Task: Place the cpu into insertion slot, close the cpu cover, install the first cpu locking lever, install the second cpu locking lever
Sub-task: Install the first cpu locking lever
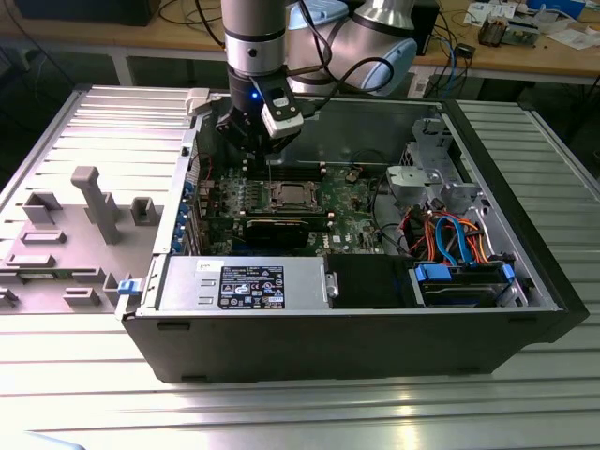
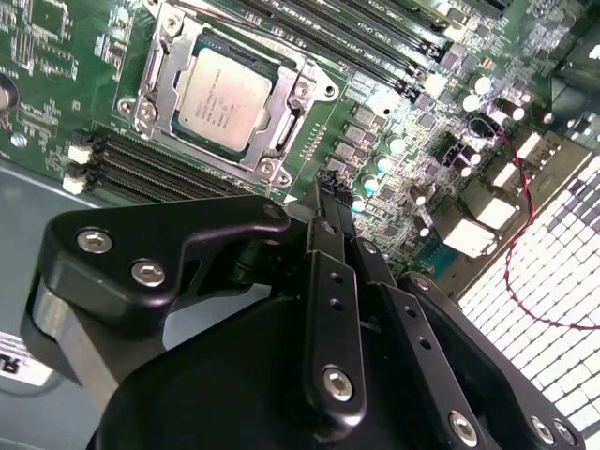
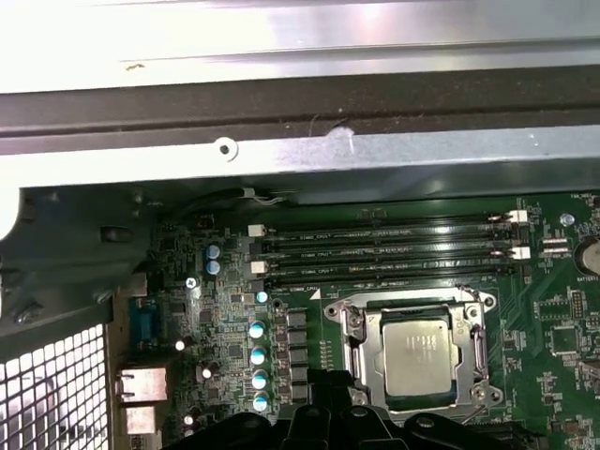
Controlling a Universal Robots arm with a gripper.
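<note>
Cpu [image 2: 222, 94] sits in the slot [image 2: 246, 54] under the lowered cover [image 2: 281, 131], so placement and cover appear done, locking steps unclear; claw [image 2: 328, 187], closed on nothing, hangs near the slot.

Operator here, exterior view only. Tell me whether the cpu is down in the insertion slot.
Observer: In both wrist views the cpu lies flat, silver face up, framed by the window of the cpu cover, which is folded down around it.
Operator: Report the gripper's state and where its tip is.
Observer: In the second wrist view the gripper is shut and holds nothing. Its tip is off one corner of the cpu cover, not over the cpu.
</note>
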